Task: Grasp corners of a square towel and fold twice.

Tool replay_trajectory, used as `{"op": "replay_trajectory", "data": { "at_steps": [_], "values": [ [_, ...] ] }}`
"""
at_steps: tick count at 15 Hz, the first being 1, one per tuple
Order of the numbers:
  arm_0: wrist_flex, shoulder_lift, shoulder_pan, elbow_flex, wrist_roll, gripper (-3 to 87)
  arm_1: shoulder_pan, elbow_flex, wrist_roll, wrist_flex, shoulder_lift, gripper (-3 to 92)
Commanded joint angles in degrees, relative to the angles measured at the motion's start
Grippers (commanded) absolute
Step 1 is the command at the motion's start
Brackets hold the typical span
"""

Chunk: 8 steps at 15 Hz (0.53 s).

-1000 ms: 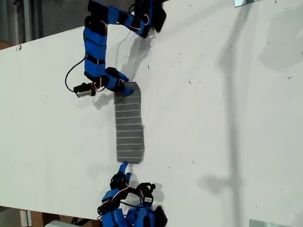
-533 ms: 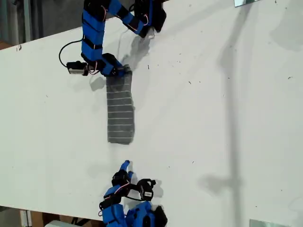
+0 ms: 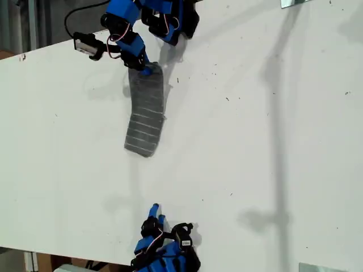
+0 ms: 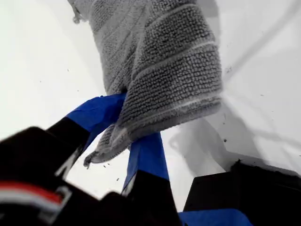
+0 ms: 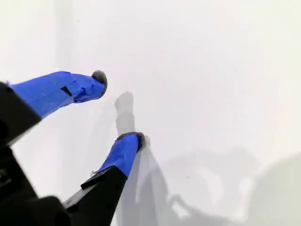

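my first hand (image 4: 123,141) is clamped on one end of the towel (image 3: 145,113), near the top of the exterior view; in the first wrist view the blue fingers (image 4: 96,115) pinch the grey looped cloth between them and the rest hangs away from the jaws. the towel is already a long narrow strip, so i judge the first fold done. its held end is lifted off the worktop (image 3: 255,141), the strip slopes down from there, and the far end (image 3: 140,148) rests on the surface toward the middle of the exterior view, slightly skewed.

my second hand (image 5: 120,110) is spread open and holds nothing; the second wrist view shows only bare white worktop between its fingers. in the exterior view it sits at the bottom edge (image 3: 154,218), well apart from the towel's free end.

step in hand, as i read it: the second fold, bringing one short end over to the other. which exact corner is pinched i cannot tell, the cloth bunches over the fingers.

next move calls for: carrying the held end along the strip toward the free end, low enough that the cloth lays over itself rather than dragging. risk: with the free end unpinned, the whole strip may slide instead of folding; the second hand could hold it down.
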Motion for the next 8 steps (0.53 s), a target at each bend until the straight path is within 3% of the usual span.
{"op": "replay_trajectory", "data": {
  "at_steps": [1,4,8],
  "values": [
    [10.90,23.12,0.44,1.05,-2.11,19.9,-0.88,-0.88,0.79,0.09,1.85,-0.1],
    [10.20,23.03,-1.67,1.76,-2.72,19.6,-0.35,-14.85,-2.55,0.88,-8.79,-0.1],
    [10.28,23.03,-1.93,1.85,-2.29,19.6,-2.72,-53.70,-13.27,0.18,-50.10,-0.1]
  ]
}}
